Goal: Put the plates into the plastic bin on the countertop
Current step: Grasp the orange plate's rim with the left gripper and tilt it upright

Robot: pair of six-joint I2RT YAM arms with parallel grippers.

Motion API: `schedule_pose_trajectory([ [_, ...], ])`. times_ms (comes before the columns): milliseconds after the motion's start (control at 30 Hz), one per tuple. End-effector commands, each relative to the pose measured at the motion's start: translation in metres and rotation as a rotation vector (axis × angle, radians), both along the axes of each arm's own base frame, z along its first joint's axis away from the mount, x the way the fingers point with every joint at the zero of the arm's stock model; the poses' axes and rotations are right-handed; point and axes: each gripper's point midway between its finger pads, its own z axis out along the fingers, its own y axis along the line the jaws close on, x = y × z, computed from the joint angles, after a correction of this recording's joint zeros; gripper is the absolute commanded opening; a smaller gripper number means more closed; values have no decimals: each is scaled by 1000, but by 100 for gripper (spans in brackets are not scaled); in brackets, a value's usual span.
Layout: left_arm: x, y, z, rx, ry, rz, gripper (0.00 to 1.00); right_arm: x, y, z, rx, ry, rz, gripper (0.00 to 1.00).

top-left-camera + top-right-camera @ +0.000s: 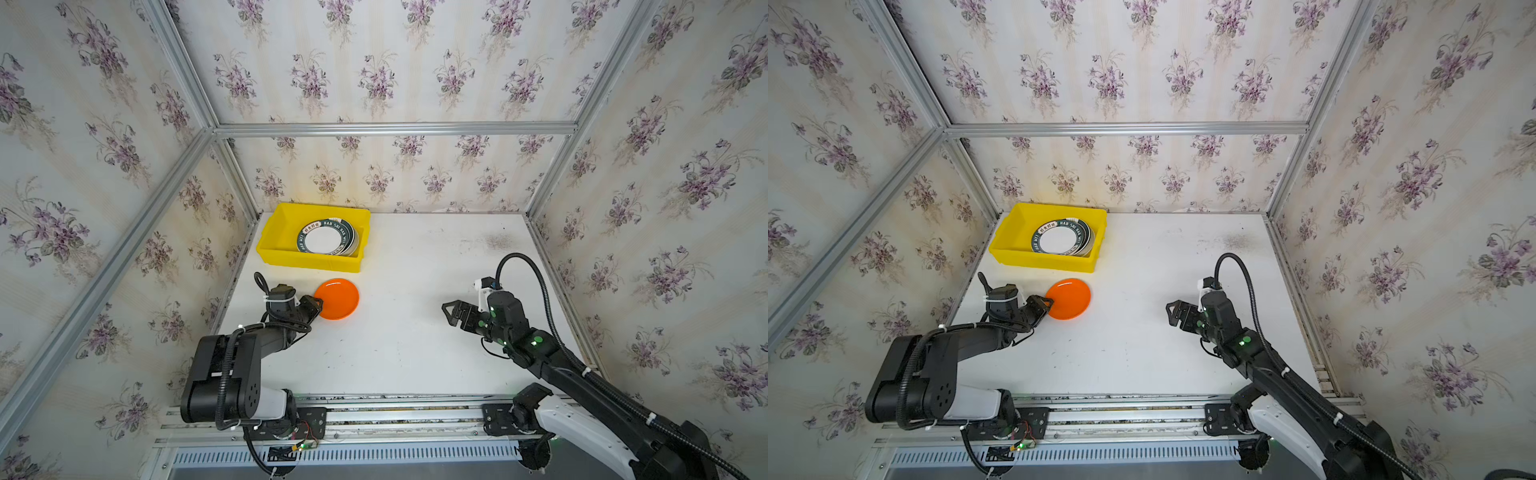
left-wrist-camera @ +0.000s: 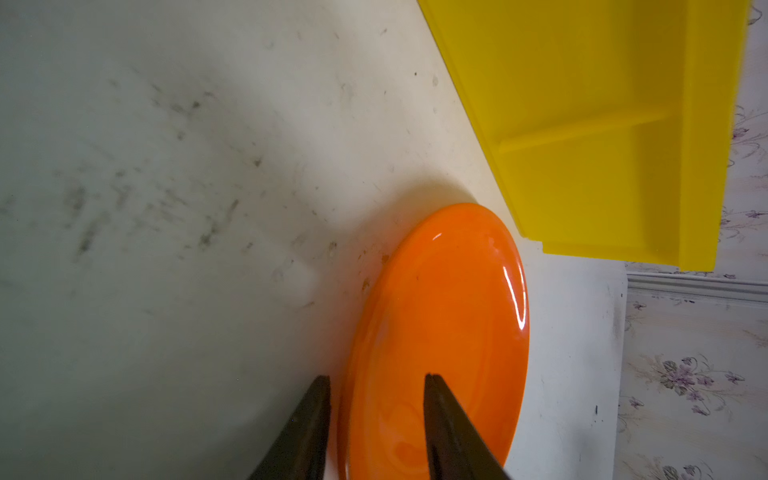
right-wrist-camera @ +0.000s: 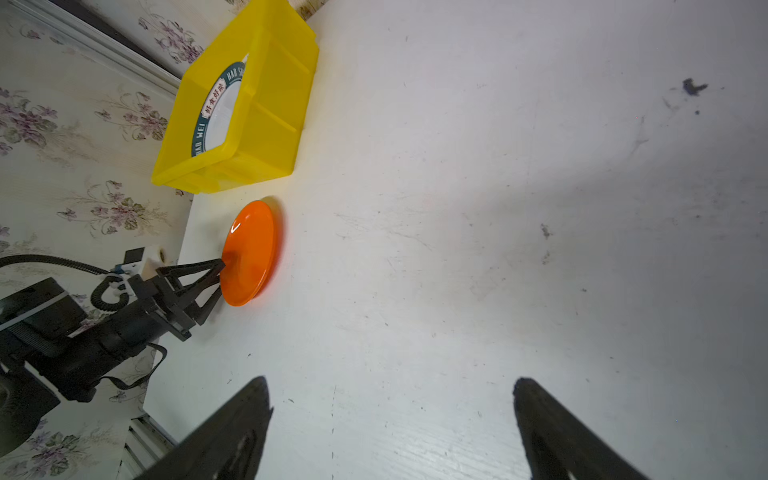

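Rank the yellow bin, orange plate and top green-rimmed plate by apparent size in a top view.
Largest: yellow bin.
Then green-rimmed plate, then orange plate.

Left arm (image 1: 224, 370) at 7 o'clock and right arm (image 1: 552, 361) at 4 o'clock have black links and white base shells (image 1: 272, 405). White zip ties (image 1: 279, 299) secure black corrugated conduit (image 1: 519, 254). Green indicator lights (image 1: 538, 340) mark the right arm.

Plate rim (image 1: 332, 223): seemingly "HAO SHI… WEI"

Orange plate (image 1: 337, 300), yellow bin (image 1: 308, 262), purple-flowered wallpaper (image 1: 378, 79).
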Motion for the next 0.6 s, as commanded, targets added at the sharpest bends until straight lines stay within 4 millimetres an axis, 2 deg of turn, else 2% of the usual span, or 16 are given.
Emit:
schedule_pose_trajectory([
  [0,-4,-5,-7,-33,44,-10,34,-1,-7,1,-2,-11,-32,94],
  [367,-1,-8,-6,-28,46,-43,6,-3,-11,-5,-11,-5,-49,94],
  [567,-5,-13,0,-42,30,-72,1,-3,-13,-6,-14,-4,-55,94],
])
